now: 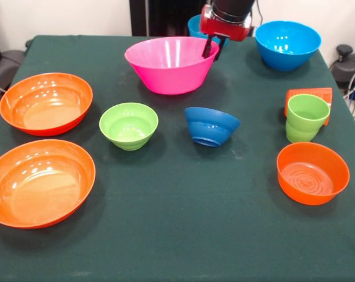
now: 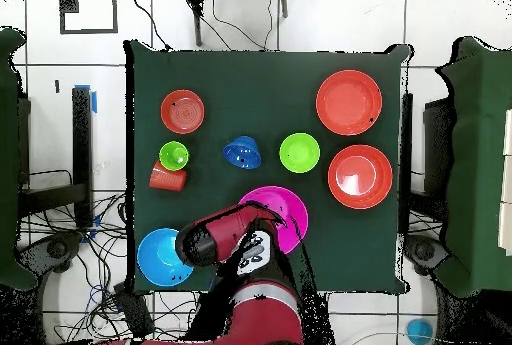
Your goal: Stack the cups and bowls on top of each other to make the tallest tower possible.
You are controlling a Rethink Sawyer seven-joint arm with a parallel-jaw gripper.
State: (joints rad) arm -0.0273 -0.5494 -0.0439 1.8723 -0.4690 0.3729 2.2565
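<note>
Gripper [image 1: 213,48] low at the far rim of the pink bowl [image 1: 166,67], fingers narrow, one either side of the rim.

Nothing stacked: two wide orange bowls [image 1: 45,103] [image 1: 39,182] side by side, small green bowl [image 1: 129,125], tilted dark blue bowl [image 1: 211,126], smaller orange bowl [image 1: 312,173], blue bowl [image 1: 287,44] standing apart. Green cup [image 1: 307,116] upright just in front of the orange cup [image 1: 310,94] lying on its side.

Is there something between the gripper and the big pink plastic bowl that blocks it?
Nothing visible does. The gripper hangs at the far rim of the big pink plastic bowl, with no object between them. A sky blue bowl stands off to the side, apart from both.
</note>
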